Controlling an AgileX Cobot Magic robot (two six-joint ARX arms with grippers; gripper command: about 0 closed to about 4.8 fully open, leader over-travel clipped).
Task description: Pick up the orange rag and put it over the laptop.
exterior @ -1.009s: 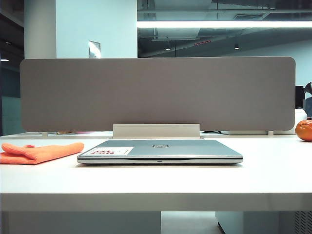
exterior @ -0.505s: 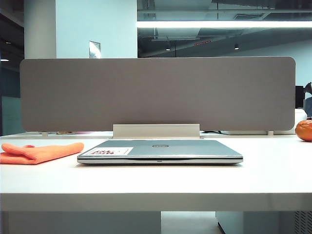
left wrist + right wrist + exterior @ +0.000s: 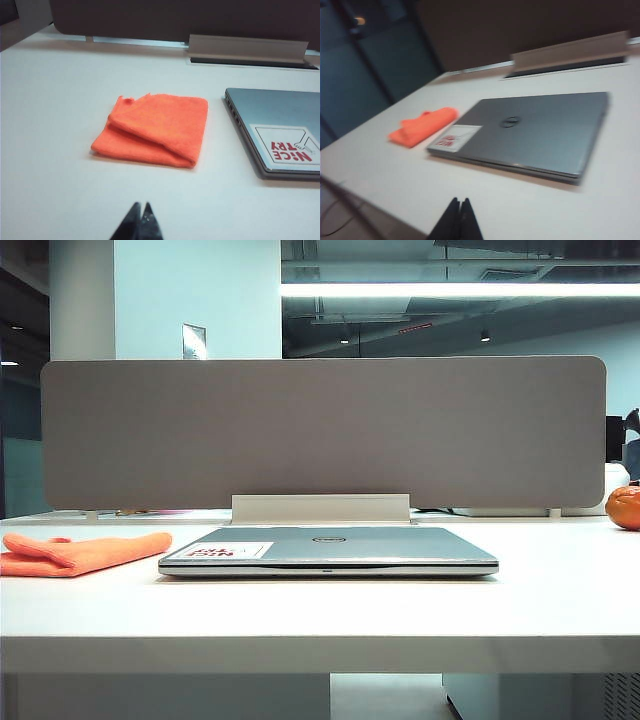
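With the left gripper point(image 3: 141, 222) and right gripper point(image 3: 459, 220) both clenched on nothing near the table's front edge, the orange rag point(image 3: 85, 552), lying at centre left just beside the closed laptop point(image 3: 330, 548), could be pinched by one layer only and unfold.

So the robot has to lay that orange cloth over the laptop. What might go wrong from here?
Three things, I think.

1. The orange rag lies folded and floppy on the table; a pinch may lift only the top layer, or it may land still bunched.
2. It sits close beside the laptop, so a low reach might nudge the laptop.
3. Both the left hand and the right hand are shut and away from the rag; one must open first.
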